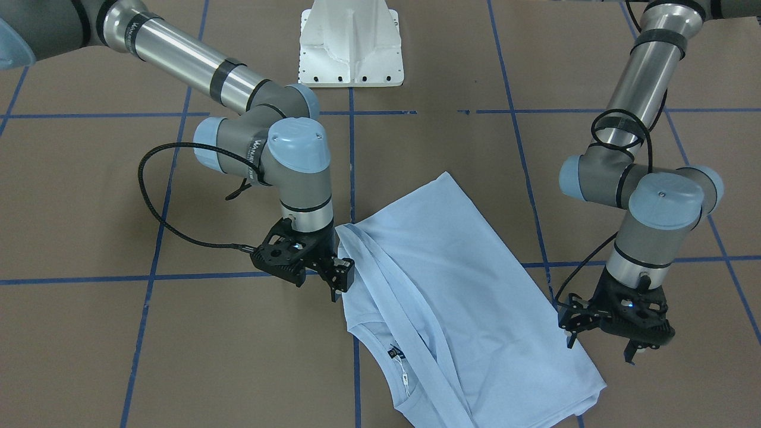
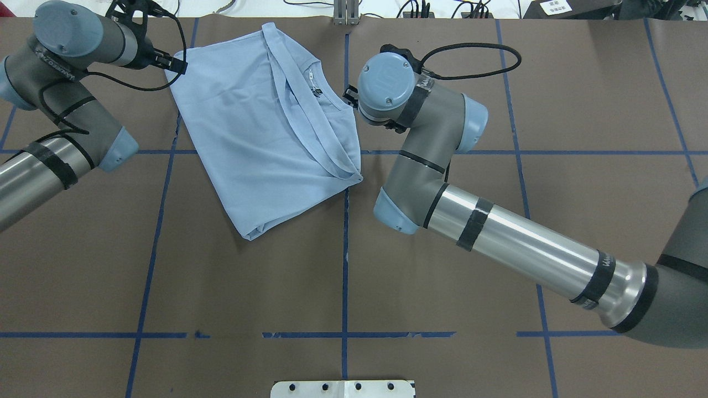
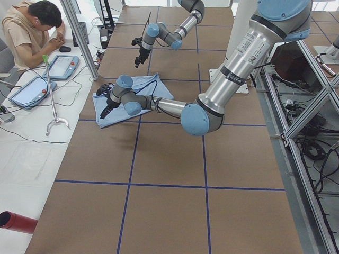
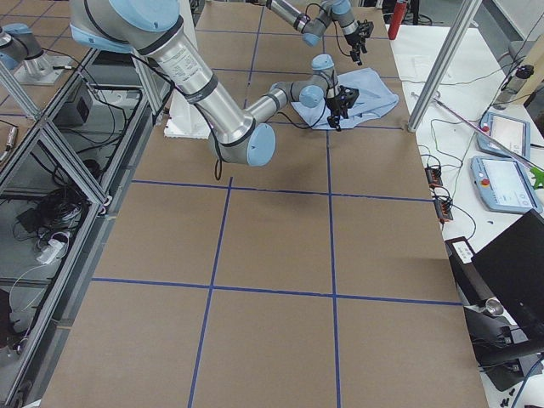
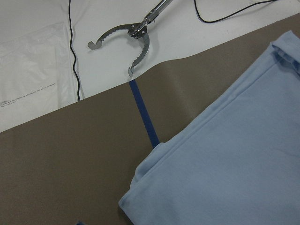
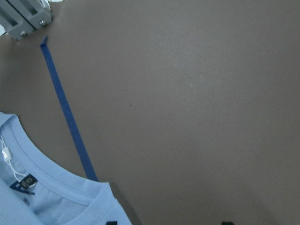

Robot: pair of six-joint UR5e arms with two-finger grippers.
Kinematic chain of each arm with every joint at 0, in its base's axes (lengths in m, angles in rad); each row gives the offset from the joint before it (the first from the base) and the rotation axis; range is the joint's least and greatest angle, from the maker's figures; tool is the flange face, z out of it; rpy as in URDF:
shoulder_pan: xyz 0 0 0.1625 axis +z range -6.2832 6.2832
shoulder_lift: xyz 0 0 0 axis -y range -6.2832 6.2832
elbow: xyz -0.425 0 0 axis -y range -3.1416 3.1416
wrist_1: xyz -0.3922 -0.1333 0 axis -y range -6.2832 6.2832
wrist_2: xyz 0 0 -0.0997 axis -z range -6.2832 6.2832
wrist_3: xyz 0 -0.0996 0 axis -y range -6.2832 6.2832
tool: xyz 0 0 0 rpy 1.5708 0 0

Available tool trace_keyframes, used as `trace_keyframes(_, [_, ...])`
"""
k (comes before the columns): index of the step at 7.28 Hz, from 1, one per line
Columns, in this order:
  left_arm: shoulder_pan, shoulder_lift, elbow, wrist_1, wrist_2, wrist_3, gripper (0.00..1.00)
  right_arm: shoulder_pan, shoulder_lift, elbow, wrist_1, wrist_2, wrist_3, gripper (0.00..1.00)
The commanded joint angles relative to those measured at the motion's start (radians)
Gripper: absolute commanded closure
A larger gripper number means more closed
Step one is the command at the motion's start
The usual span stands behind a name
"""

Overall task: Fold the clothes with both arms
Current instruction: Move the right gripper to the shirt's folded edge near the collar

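1. Brown paper table point(image 2: 442, 249) with a blue tape point(image 2: 345, 265) grid; in the overhead view, the folded T-shirt point(image 2: 260, 138) lies toward 11 o'clock.
2. Its long axis runs 11 to 5 o'clock, with the collar point(image 2: 326, 102) toward 1 o'clock.
3. The right gripper point(image 1: 337, 285), jaws spread and empty, is just beside its 2 o'clock edge.
4. The left gripper point(image 1: 599, 351), jaws apart and empty, is near its 10 o'clock corner.

The left arm point(image 1: 645, 190) and the right arm point(image 1: 285, 172) look alike: silver tubes with black bands, grey joints, light blue caps, black cables.
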Motion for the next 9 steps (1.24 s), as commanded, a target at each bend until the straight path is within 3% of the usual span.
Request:
trace_keyframes(1, [0.000,0.000,-0.004,0.000,-0.001,-0.001,0.00,-0.042,0.064,-0.103,-0.003,-0.005,0.004,0.25])
trace_keyframes(4, [0.000,0.002,-0.005,0.000,-0.001,-0.008,0.00,-0.069,0.066,-0.125,-0.004,-0.039,-0.006,0.30])
trace_keyframes(6, [0.000,0.002,-0.004,0.000,-0.001,-0.008,0.00,-0.076,0.080,-0.131,-0.004,-0.039,-0.006,0.47])
trace_keyframes(8, [0.000,0.013,-0.004,-0.002,-0.001,-0.007,0.00,-0.082,0.081,-0.131,-0.006,-0.039,-0.009,0.88])
trace_keyframes(9, [0.000,0.014,-0.004,0.000,-0.001,-0.007,0.00,-0.084,0.080,-0.131,-0.006,-0.039,-0.037,1.00])
